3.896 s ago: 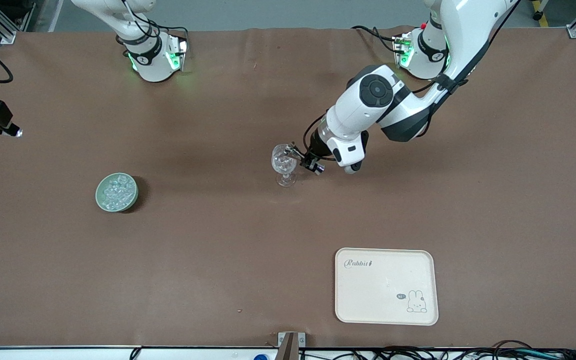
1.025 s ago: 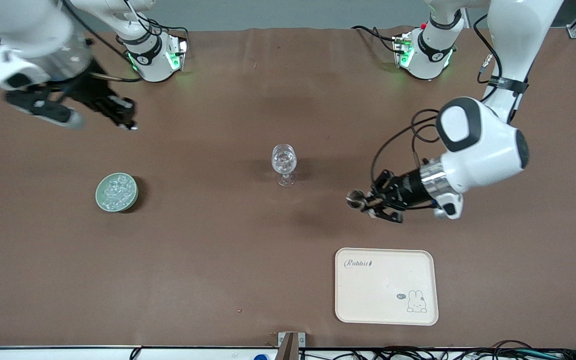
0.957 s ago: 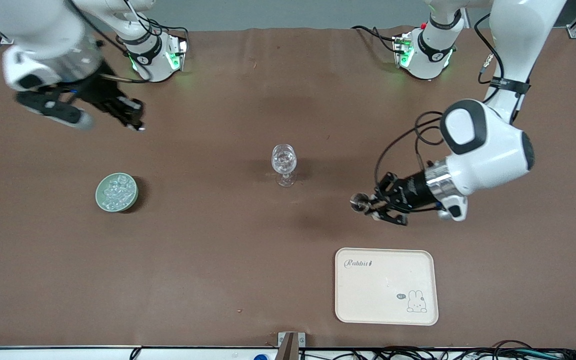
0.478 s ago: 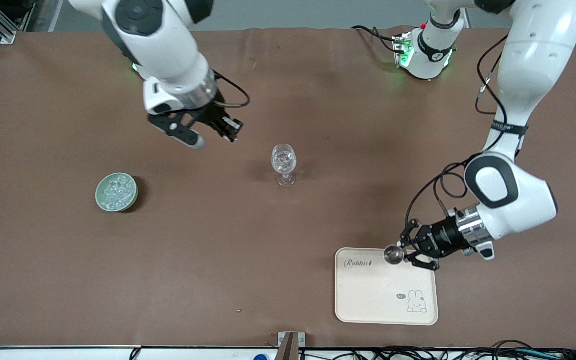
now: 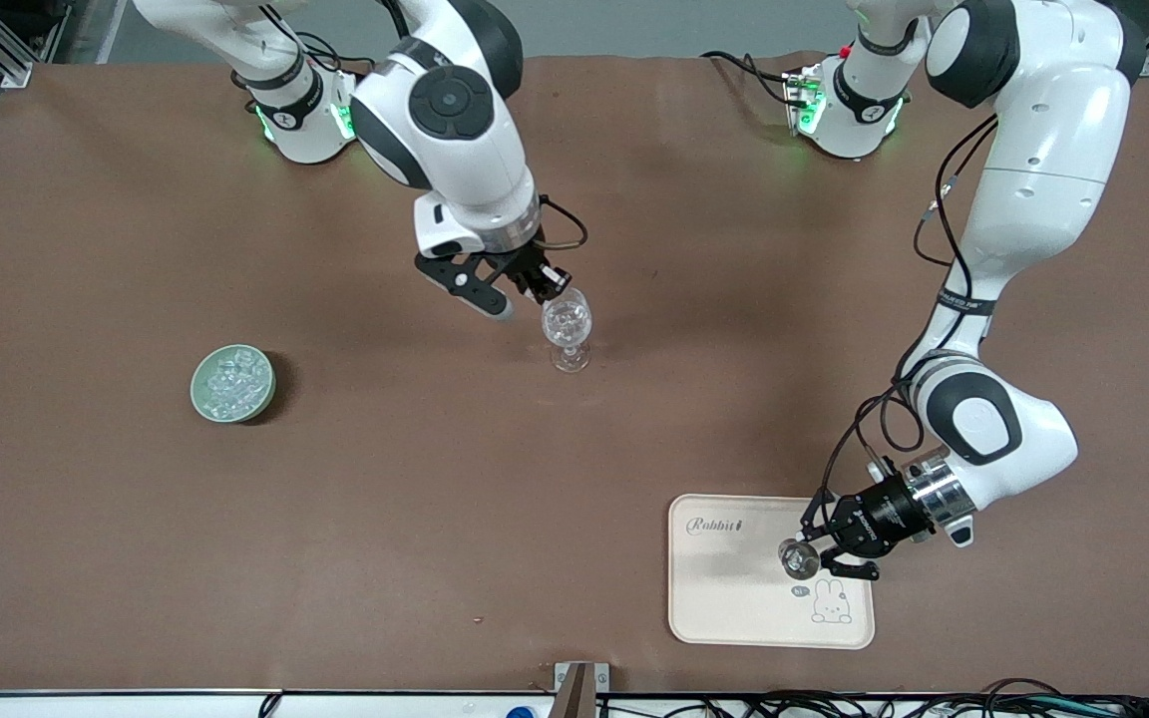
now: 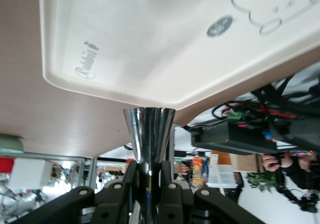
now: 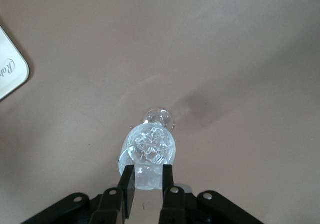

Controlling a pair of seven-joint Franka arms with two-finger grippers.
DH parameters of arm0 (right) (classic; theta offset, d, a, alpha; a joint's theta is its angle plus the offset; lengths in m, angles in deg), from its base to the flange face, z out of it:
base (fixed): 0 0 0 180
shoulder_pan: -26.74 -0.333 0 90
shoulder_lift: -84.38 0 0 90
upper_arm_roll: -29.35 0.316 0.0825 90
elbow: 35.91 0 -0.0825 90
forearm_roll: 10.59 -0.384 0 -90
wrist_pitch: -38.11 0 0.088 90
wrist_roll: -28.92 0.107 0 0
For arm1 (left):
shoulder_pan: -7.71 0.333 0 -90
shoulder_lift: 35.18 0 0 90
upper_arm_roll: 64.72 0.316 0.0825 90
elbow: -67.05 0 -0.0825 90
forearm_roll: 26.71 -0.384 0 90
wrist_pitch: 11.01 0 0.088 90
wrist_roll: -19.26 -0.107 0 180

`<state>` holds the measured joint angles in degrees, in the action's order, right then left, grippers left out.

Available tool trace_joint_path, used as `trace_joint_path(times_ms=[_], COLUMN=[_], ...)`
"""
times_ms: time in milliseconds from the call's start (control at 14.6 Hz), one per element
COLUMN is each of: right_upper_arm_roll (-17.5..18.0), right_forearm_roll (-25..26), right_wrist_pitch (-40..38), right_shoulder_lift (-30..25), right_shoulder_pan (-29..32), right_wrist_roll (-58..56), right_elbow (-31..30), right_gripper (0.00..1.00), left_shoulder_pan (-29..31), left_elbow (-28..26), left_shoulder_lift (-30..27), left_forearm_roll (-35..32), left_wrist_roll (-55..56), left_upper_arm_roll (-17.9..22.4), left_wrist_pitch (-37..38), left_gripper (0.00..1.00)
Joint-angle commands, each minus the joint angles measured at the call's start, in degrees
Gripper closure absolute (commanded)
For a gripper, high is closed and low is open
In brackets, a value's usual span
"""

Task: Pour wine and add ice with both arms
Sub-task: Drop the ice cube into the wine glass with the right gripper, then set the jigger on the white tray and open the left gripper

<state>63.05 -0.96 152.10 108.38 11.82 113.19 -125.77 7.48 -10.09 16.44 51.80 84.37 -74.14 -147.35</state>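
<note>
Here, ice lies in the upright glass mid-tabletop; slippery, brittle chunks. Right tool is clamped on an ice piece over its rim; left tool clamps a steel cup over the tray.

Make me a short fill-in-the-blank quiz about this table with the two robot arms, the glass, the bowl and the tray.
1. The left gripper holds a shiny metal cup over the cream ____.
2. The right gripper holds a chunk of ice at the rim of the ____, which stands on the brown table.
3. The pale green bowl toward the right arm's end holds more ____.

Missing words: tray; stemmed glass; ice
</note>
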Motion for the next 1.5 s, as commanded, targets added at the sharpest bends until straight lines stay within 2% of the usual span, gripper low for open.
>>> trace_joint_path(times_ms=[0,205,478,615,888,1025,1162,1230,1435], right_upper_arm_roll=[0.3,0.4,0.4,0.4,0.4,0.4,0.4,0.4,0.4], right_forearm_roll=[2.5,2.2,2.0,2.0,2.0,2.0,2.1,2.1,2.0], right_wrist_pitch=[0.4,1.8,4.0,4.0,4.0,4.0,4.0,4.0,4.0], right_shoulder_lift=[2.3,3.3,4.4,4.7,4.7,5.2,5.3,5.3,5.3], right_shoulder_pan=[-1.2,-2.1,-2.7,-2.8,-3.1,-3.1,-3.5,-3.5,-3.4], right_wrist_roll=[3.0,3.5,3.5,3.5,2.8,2.6,2.6,2.6,2.6], right_elbow=[0.7,0.7,0.5,0.4,0.1,0.1,0.1,0.1,0.2], right_gripper=[0.99,0.98,0.97,0.96,0.92,0.84,0.78,0.74,0.4], left_shoulder_pan=[-0.6,0.1,0.9,1.4,1.4,1.4,1.2,1.2,1.2], left_elbow=[1.3,1.0,0.5,-1.7,-2.8,-3.0,-3.4,-4.2,-7.9], left_shoulder_lift=[2.1,3.1,3.8,3.2,3.2,3.1,3.0,2.3,-1.4], left_forearm_roll=[4.7,6.3,9.6,12.2,13.2,14.0,15.8,15.8,15.4], left_wrist_roll=[-0.5,-0.5,-2.5,-6.8,-9.4,-10.2,-9.9,-10.2,-10.4], left_upper_arm_roll=[0.9,1.5,3.2,3.5,3.5,3.5,3.6,3.6,5.5], left_wrist_pitch=[-0.4,-0.4,0.3,0.9,1.3,1.3,1.2,1.2,1.2], left_gripper=[0.99,0.93,0.92,0.9,0.88,0.76,0.06,0.0,0.0])
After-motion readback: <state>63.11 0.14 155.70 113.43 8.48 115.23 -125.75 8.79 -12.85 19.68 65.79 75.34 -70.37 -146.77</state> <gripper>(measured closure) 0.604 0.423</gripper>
